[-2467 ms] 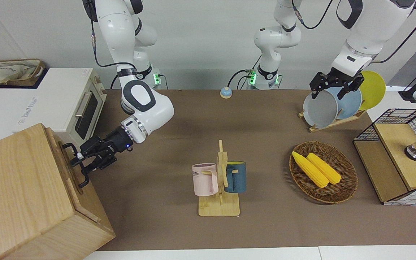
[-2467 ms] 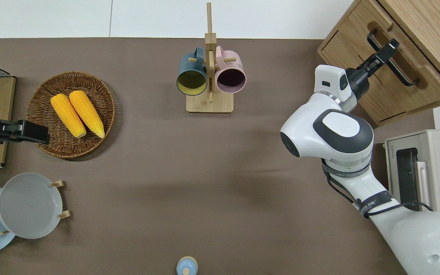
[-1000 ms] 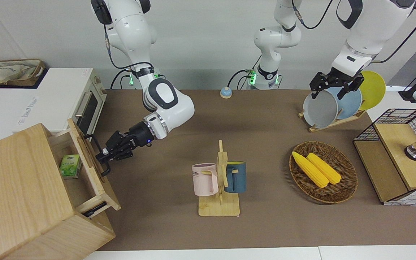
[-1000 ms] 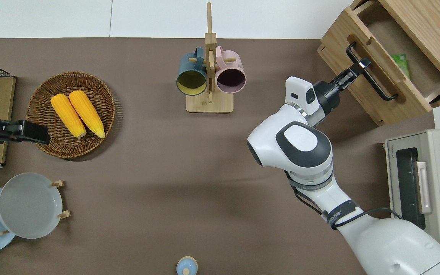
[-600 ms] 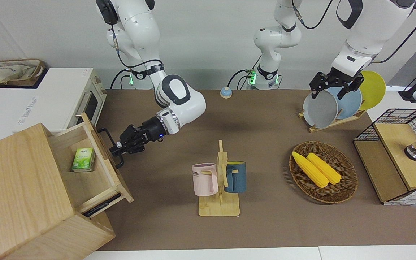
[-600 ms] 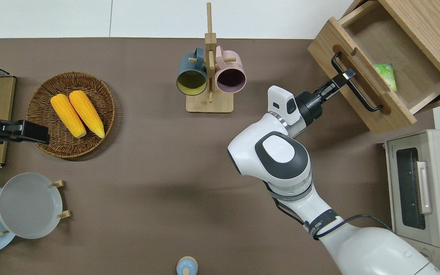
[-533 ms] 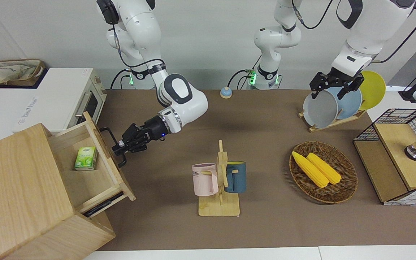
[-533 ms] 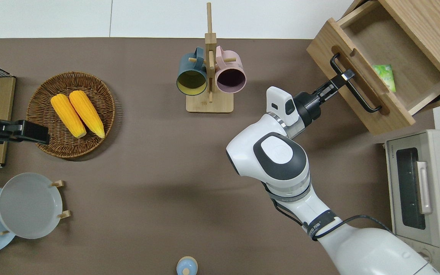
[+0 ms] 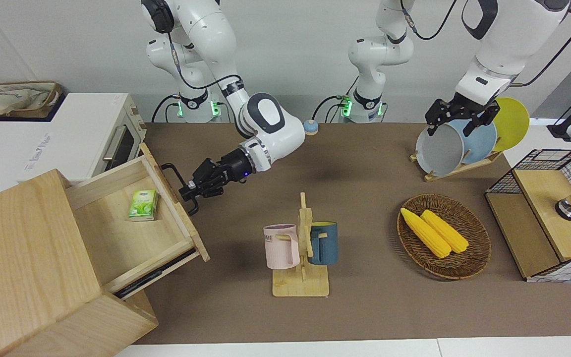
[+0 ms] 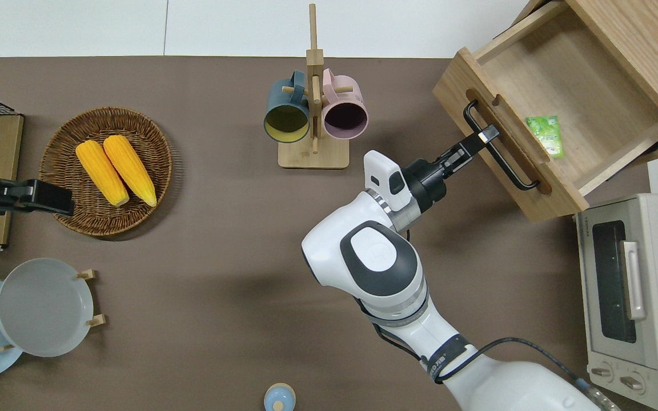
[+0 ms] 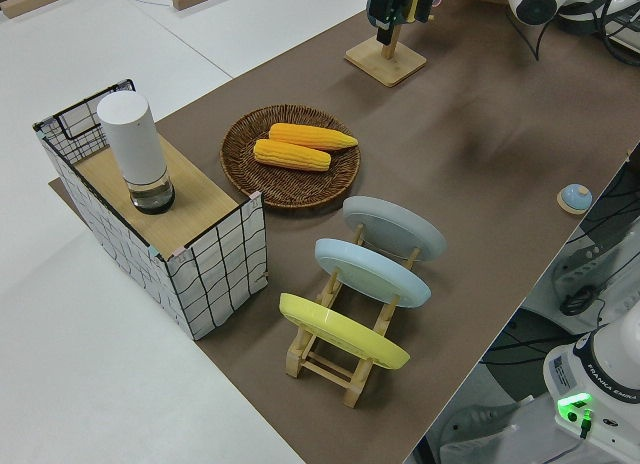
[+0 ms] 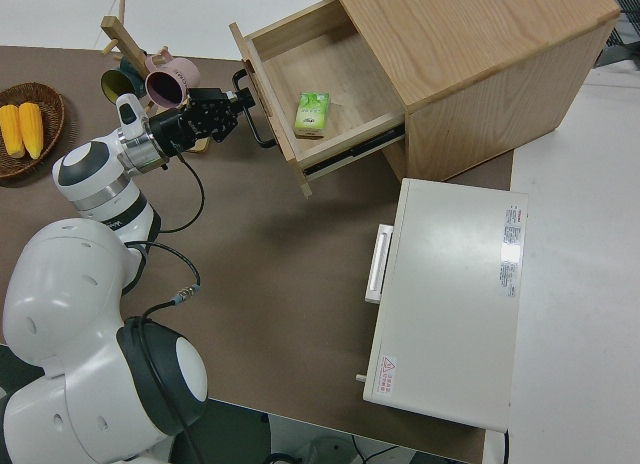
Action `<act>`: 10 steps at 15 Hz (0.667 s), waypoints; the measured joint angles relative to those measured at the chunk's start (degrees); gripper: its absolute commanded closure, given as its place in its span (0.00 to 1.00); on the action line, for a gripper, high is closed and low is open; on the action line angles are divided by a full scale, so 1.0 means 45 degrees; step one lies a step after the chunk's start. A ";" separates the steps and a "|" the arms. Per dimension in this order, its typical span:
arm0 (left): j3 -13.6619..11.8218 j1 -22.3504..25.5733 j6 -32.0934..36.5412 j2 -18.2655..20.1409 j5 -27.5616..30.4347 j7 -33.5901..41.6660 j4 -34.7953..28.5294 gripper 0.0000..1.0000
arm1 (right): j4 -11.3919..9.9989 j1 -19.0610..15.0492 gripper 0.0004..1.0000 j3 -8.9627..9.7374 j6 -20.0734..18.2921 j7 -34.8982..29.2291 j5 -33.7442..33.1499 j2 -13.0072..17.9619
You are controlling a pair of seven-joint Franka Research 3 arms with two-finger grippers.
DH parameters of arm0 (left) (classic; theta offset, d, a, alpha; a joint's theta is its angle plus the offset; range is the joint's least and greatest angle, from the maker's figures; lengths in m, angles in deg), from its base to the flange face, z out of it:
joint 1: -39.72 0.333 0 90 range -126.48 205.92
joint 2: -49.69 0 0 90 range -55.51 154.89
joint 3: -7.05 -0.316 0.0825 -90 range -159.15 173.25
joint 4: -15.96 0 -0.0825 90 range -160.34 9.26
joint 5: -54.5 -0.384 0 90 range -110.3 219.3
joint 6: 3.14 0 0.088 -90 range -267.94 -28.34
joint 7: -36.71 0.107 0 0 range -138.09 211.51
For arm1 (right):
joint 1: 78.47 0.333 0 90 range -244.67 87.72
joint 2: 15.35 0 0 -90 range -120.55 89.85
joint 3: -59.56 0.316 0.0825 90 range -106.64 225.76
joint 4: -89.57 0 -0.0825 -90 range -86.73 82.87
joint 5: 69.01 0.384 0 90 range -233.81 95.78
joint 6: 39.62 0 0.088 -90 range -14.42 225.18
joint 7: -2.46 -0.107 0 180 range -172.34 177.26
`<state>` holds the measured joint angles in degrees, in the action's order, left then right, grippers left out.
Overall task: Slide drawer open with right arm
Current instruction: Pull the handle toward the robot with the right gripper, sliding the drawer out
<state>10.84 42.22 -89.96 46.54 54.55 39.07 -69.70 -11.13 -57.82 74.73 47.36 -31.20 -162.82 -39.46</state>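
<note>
The light-wood drawer [image 9: 127, 238] stands pulled far out of its cabinet [image 9: 18, 258] at the right arm's end of the table. It also shows in the overhead view [image 10: 563, 74] and the right side view [image 12: 330, 64]. My right gripper [image 9: 189, 190] [image 10: 486, 136] [image 12: 240, 99] is shut on the black bar handle [image 10: 509, 165] on the drawer's front. A small green packet [image 9: 142, 205] [image 10: 545, 134] lies inside the drawer. My left gripper [image 9: 456, 116] is parked and open.
A white toaster oven [image 9: 112, 144] stands beside the cabinet, nearer to the robots. A wooden mug rack [image 10: 313, 114] with two mugs stands mid-table. A wicker basket [image 9: 474, 258] of corn, a plate rack [image 9: 464, 166] and a wire-mesh box [image 9: 543, 223] sit toward the left arm's end.
The drawer has slid farther out of the cabinet toward the middle of the table. My right gripper moved with it, still on the handle. More of the drawer's inside shows.
</note>
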 measured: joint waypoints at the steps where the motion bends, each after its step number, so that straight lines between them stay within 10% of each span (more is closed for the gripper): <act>1: 0.0000 0.0000 0.0000 0.0000 0.0000 0.0000 0.0000 0.01 | 0.0008 0.0170 1.00 0.0003 -0.0162 0.0001 0.0100 0.0000; 10: 0.0000 0.0000 0.0000 0.0000 0.0000 0.0000 0.0000 0.01 | 0.0044 0.1226 1.00 0.0005 -0.0869 0.0007 0.0719 0.0001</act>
<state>10.84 42.22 -89.96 46.54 54.55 39.07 -69.70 -10.93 -52.30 74.75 43.45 -31.16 -159.59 -39.46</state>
